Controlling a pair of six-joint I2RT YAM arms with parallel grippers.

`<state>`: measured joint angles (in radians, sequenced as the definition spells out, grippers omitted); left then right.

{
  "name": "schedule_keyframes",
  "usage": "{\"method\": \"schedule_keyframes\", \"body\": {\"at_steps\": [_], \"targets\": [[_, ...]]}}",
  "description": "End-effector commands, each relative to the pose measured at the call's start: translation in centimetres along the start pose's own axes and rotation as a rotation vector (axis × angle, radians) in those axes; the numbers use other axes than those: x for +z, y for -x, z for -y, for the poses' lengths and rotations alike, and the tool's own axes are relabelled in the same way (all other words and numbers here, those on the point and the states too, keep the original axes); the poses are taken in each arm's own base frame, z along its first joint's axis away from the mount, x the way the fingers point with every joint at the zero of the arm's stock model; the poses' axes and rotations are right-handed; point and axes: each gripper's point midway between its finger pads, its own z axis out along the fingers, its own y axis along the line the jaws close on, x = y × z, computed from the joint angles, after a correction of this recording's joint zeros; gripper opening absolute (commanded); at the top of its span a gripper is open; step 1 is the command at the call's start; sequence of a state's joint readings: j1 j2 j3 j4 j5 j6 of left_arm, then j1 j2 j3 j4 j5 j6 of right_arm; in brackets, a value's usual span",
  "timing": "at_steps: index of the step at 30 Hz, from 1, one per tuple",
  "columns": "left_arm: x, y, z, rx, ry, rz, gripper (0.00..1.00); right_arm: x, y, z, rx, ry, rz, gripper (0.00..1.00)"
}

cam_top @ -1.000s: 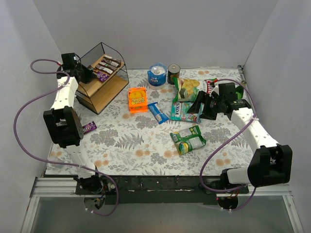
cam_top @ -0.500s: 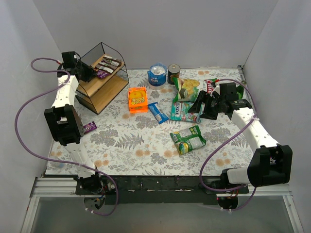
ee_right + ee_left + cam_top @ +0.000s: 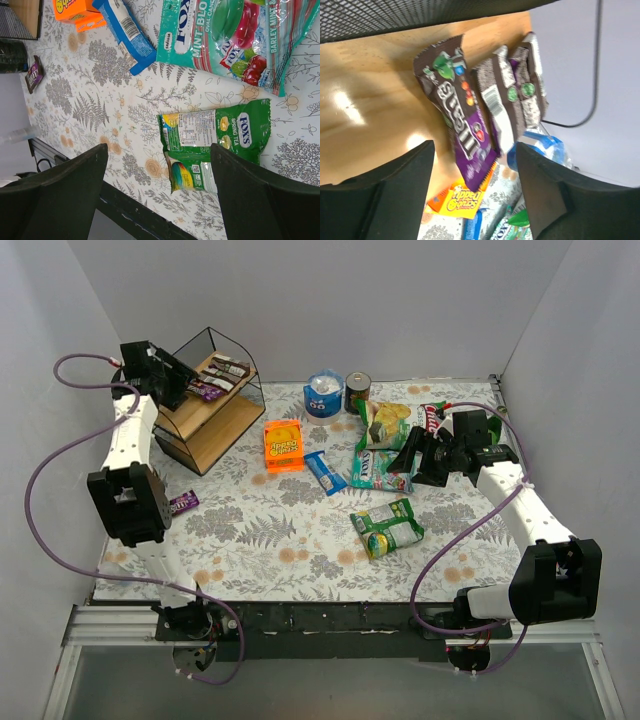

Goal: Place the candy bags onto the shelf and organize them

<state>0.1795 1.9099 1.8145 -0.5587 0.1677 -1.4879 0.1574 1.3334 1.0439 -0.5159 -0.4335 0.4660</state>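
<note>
Left pincer (image 3: 170,382) up at the shelf (image 3: 215,432), fingers spread apart and empty, framing the upper board (image 3: 370,90) in the wrist view. On that board, lying side by side and touching at the edges: purple candy bag (image 3: 465,130), brown bar (image 3: 495,100), second brown bar (image 3: 527,85). Right pincer (image 3: 412,455) likewise spread, gripping nothing, hanging near the teal mint pouch (image 3: 378,472). Down on the bench (image 3: 270,530), off the shelf: orange box (image 3: 283,443), blue bar (image 3: 325,472), green pouch (image 3: 387,527). Close to the left arm, small purple wrapper (image 3: 183,503).
</note>
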Motion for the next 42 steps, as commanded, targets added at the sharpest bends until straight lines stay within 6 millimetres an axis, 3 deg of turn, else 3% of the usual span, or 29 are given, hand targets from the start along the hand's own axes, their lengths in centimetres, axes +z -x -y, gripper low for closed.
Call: {"method": "schedule_keyframes", "body": {"at_steps": [1, 5, 8, 9, 10, 12, 13, 14, 16, 17, 19, 21, 26, 30, 37, 42], "targets": [[-7.5, 2.9, 5.8, 0.061, -0.155, 0.105, 0.68, -0.3, 1.2, -1.1, -0.032, 0.045, 0.027, 0.9], [-11.1, 3.5, 7.5, 0.099, -0.209, 0.15, 0.83, -0.5, 1.3, -1.2, -0.033, 0.044, 0.033, 0.91], [-14.6, 4.7, 6.6, 0.114, -0.136, 0.24, 0.93, -0.5, 1.0, -1.4, -0.011, 0.054, 0.022, 0.91], [-15.2, 4.5, 5.2, 0.115, -0.083, 0.248, 0.97, -0.6, 0.8, -1.5, -0.007, 0.063, 0.018, 0.9], [-17.8, 5.7, 4.3, 0.121, -0.03, 0.343, 0.98, -0.6, 0.7, -1.6, -0.006, 0.065, 0.015, 0.9], [-20.2, 5.7, 2.1, 0.123, 0.048, 0.407, 0.98, -0.6, 0.3, -1.3, 0.004, 0.055, 0.008, 0.9], [-20.3, 5.2, -0.8, 0.114, 0.147, 0.432, 0.98, -0.6, 0.2, -1.2, 0.008, 0.051, 0.007, 0.9], [-23.1, 5.2, -1.3, 0.099, 0.151, 0.491, 0.98, -0.6, 0.0, -1.1, 0.013, 0.049, 0.004, 0.9], [-23.3, 3.0, -5.6, 0.079, 0.269, 0.476, 0.98, -0.5, -0.1, -1.1, 0.025, 0.052, -0.002, 0.9], [-25.5, 2.9, -7.0, 0.049, 0.307, 0.542, 0.98, -0.4, -0.3, -1.1, 0.028, 0.053, -0.01, 0.89], [-25.7, 1.0, -10.9, 0.021, 0.421, 0.534, 0.98, -0.2, -0.6, -1.0, 0.043, 0.056, -0.023, 0.89], [-26.7, -0.2, -13.0, -0.021, 0.485, 0.543, 0.98, 0.0, -0.8, -0.8, 0.052, 0.058, -0.032, 0.88], [-24.9, -4.6, -17.4, -0.111, 0.574, 0.443, 0.98, 0.3, -1.2, -0.6, 0.068, 0.055, -0.039, 0.88], [-22.8, -7.6, -19.5, -0.172, 0.59, 0.362, 0.98, 0.3, -1.6, -0.4, 0.07, 0.06, -0.034, 0.88], [-18.7, -11.5, -21.3, -0.188, 0.547, 0.224, 0.98, 0.3, -2.1, -0.1, 0.078, 0.058, -0.034, 0.88], [-14.8, -13.1, -21.7, -0.095, 0.496, 0.103, 0.98, 0.2, -1.9, -0.3, 0.077, 0.061, -0.029, 0.87]]}}
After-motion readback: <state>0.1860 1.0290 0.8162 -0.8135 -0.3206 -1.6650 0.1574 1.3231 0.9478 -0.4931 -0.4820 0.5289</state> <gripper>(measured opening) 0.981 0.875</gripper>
